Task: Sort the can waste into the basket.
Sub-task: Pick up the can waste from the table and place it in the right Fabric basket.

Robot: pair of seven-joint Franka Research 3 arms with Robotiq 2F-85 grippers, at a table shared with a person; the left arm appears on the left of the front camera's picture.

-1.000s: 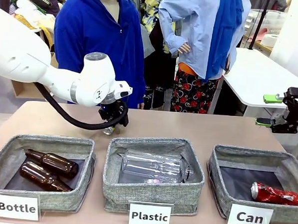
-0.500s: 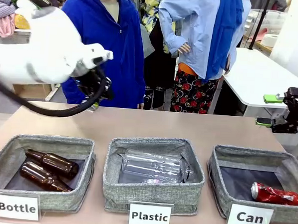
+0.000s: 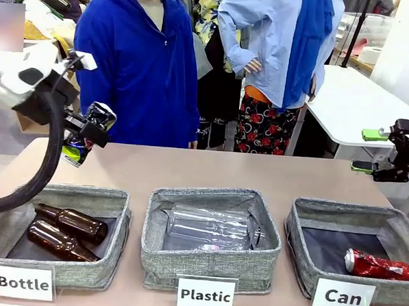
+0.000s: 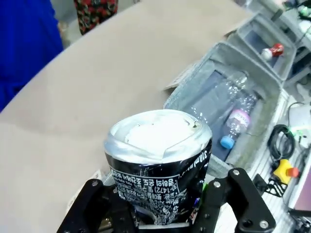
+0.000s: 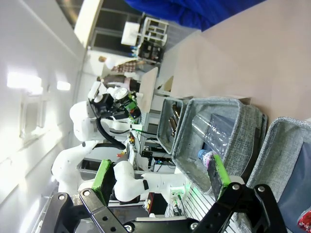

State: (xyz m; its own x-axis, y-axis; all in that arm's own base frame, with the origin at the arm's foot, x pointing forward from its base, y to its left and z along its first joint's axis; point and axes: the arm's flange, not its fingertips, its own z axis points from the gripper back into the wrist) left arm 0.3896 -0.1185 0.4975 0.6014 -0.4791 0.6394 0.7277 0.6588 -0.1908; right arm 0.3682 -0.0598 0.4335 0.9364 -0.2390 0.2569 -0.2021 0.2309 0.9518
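My left gripper [image 3: 86, 133] is shut on the black can [image 3: 88, 129] and holds it in the air over the table's far left, above the "Bottle" bin. In the left wrist view the black can [image 4: 158, 155], with white print and a dented silver end, sits between the fingers of the left gripper [image 4: 158, 194]. The crushed red can [image 3: 377, 265] lies inside the grey "Can" basket [image 3: 301, 264] at the front right; the same basket [image 4: 252, 36] appears far off with the red can [image 4: 272, 51] in it. My right gripper [image 3: 367, 150] hangs open beyond the table's right edge, empty [image 5: 160, 177].
The "Bottle" bin [image 3: 1, 228] holds two brown glass bottles [image 3: 70, 223]. The middle "Plastic" bin [image 3: 209, 263] holds clear plastic bottles [image 3: 207, 228]. A person in a blue jacket [image 3: 137, 60] stands at the far side. A white table [image 3: 351, 106] is at the back right.
My left arm has swung from the table's middle back to the far left, carrying the black can higher. The right arm has not moved.
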